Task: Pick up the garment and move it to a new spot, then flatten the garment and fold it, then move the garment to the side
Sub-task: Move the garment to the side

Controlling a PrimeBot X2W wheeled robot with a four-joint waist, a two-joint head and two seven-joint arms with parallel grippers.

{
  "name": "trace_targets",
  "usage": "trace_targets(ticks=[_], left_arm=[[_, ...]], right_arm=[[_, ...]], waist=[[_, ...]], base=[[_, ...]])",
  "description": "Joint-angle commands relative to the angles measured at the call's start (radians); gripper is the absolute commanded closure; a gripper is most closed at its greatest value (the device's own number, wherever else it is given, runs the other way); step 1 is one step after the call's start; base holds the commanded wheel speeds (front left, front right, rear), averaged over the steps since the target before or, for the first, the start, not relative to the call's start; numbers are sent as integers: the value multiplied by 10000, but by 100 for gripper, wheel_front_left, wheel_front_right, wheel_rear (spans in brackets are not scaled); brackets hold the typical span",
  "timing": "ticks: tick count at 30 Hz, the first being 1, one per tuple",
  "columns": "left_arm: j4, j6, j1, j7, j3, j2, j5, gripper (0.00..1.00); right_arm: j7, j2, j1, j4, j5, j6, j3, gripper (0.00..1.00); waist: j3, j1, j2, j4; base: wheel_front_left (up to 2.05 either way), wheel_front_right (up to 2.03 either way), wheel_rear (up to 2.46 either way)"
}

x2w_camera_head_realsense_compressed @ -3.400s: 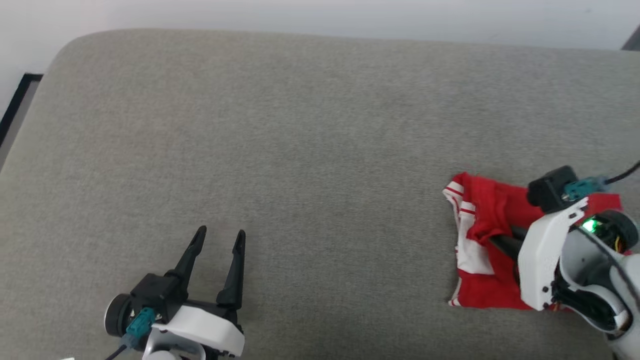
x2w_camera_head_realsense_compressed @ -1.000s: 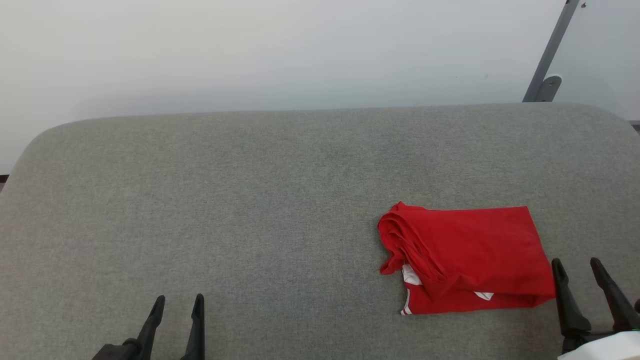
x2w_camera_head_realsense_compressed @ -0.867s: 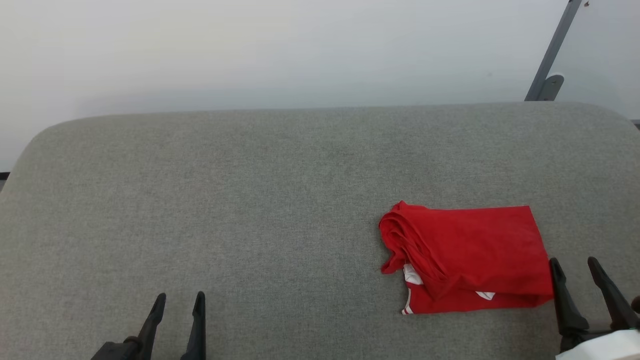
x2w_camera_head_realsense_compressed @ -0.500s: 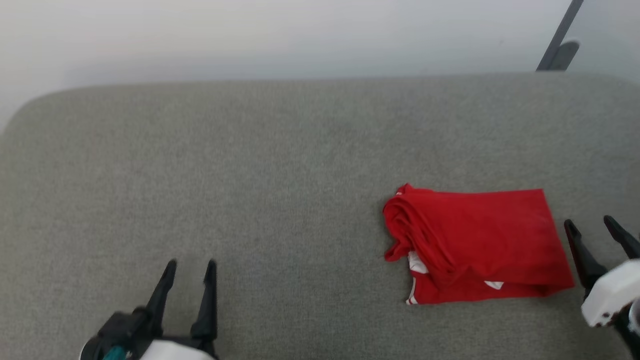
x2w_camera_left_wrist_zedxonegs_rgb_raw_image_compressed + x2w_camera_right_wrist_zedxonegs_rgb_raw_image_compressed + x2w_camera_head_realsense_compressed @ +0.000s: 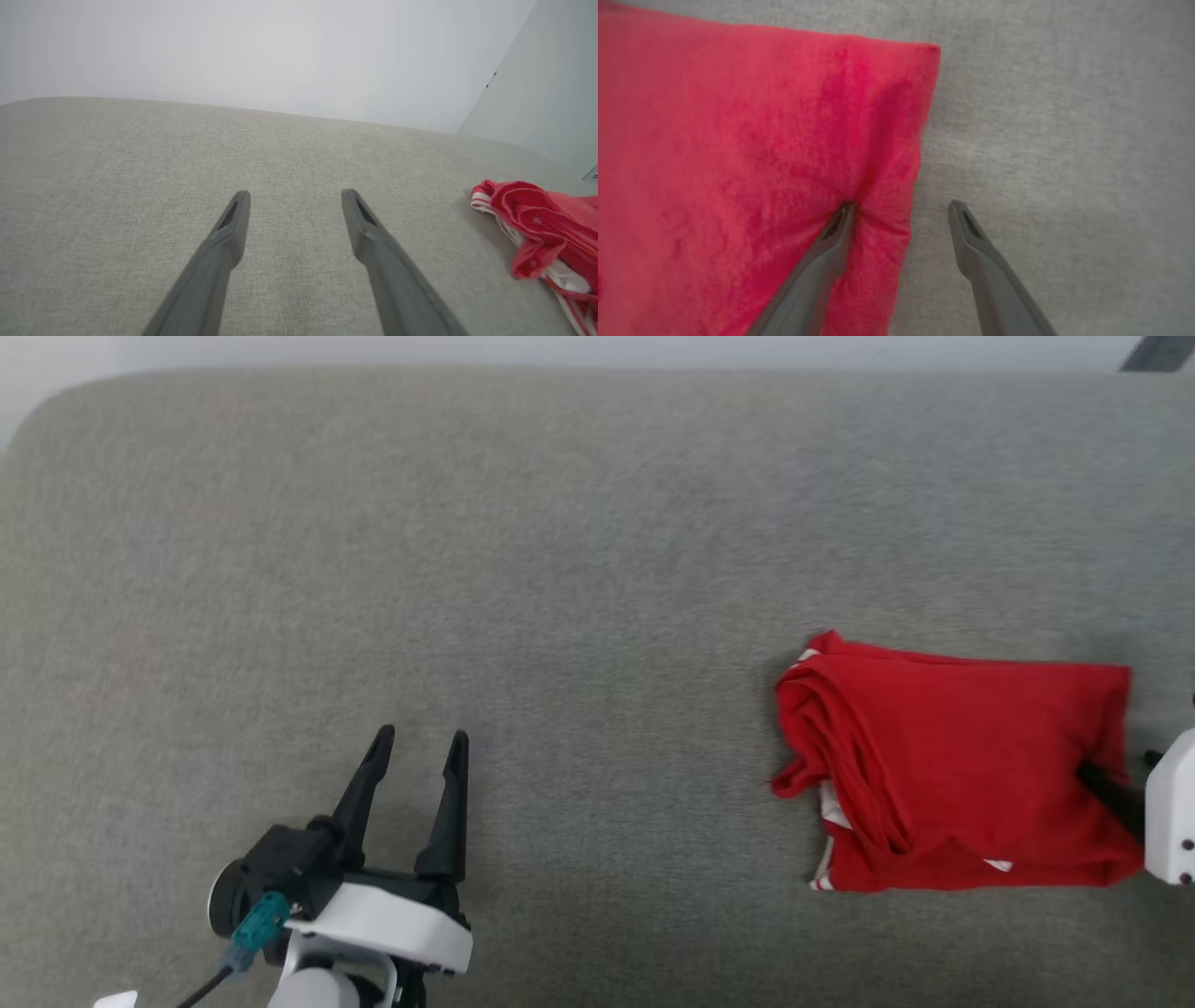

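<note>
The T-shirt (image 5: 962,756) lies folded into a rough rectangle toward the right edge of the worktop (image 5: 560,523), which is padded with grey woven cloth and has rounded far corners. The shirt's soft red layers bunch in rolls along its left side, where slips of white sleeve and striped trim peek out. The right claw (image 5: 901,205) is spread across the shirt's right edge, one dark tapered finger dimpling the cloth, the other over bare upholstery. The left claw (image 5: 420,737) is spread and empty near the near-left corner.
</note>
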Motion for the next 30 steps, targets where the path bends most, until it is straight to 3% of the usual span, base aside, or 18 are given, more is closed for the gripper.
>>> trace_targets(ticks=[1,4,6,13,20,30], left_arm=[[41,11,-227,-48,-45,-25,-62,0],[82,11,-391,-48,-87,-51,-44,0],[82,12,-476,-48,-125,-44,22,0],[-66,11,-635,-48,-302,174,155,0],[-501,11,-1255,-47,-868,608,-14,0],[-877,12,-3244,-34,-1687,1456,42,0]], right_arm=[[291,-27,-49,58,185,-1,142,0],[655,54,56,188,457,-1,289,0],[676,89,111,185,578,-1,360,97],[38,-53,-41,209,692,-31,20,100],[-875,-528,-567,499,817,-19,-1148,100],[-1967,-1484,-1821,2103,435,-4,-2815,100]], waist=[[255,0,0,252],[389,0,0,337],[434,0,0,336],[531,0,0,-113],[1102,0,0,-1018],[2637,0,0,-1907]], base=[[0,0,0],[0,0,0],[0,0,0],[0,0,0],[0,0,0],[0,0,0]])
